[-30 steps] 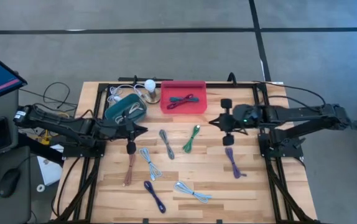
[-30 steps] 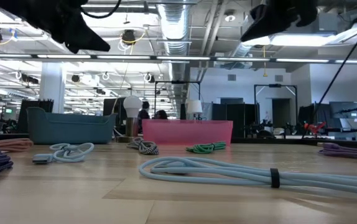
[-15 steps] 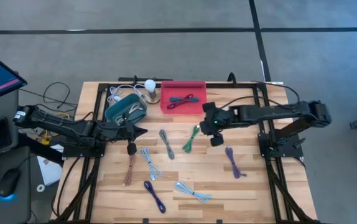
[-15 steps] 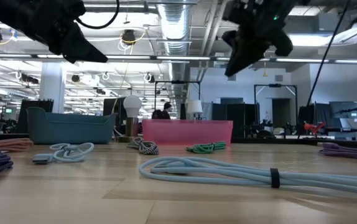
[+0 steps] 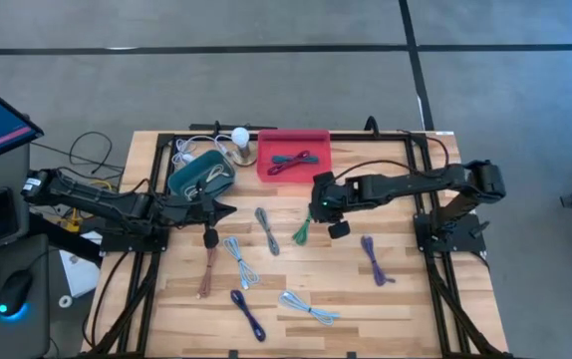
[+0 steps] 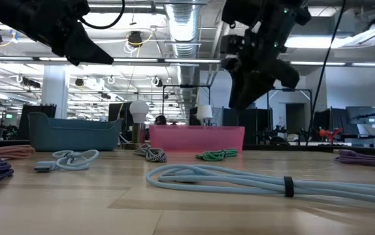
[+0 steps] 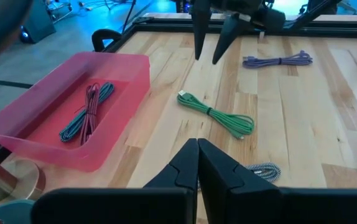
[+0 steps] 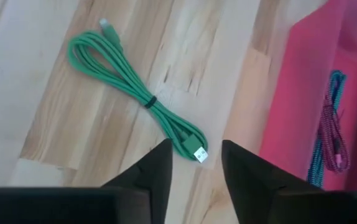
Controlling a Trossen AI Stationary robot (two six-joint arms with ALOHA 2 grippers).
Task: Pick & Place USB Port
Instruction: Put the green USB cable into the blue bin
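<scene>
Green cable (image 8: pixel 142 99) lies just ahead of my right claw (image 8: pixel 194 163), whose fingers stand parted and empty above its plug end, mid-frame in the high view; the red bin (image 5: pixel 294 170) sits just beyond, upper centre. My left claw (image 7: pixel 197 163) waits pinched shut, holding nothing, at left. If I drop off-centre, I'd expect the fingers to catch one loop, so the bundle could unravel or slide along the desk (image 5: pixel 406 299).
</scene>
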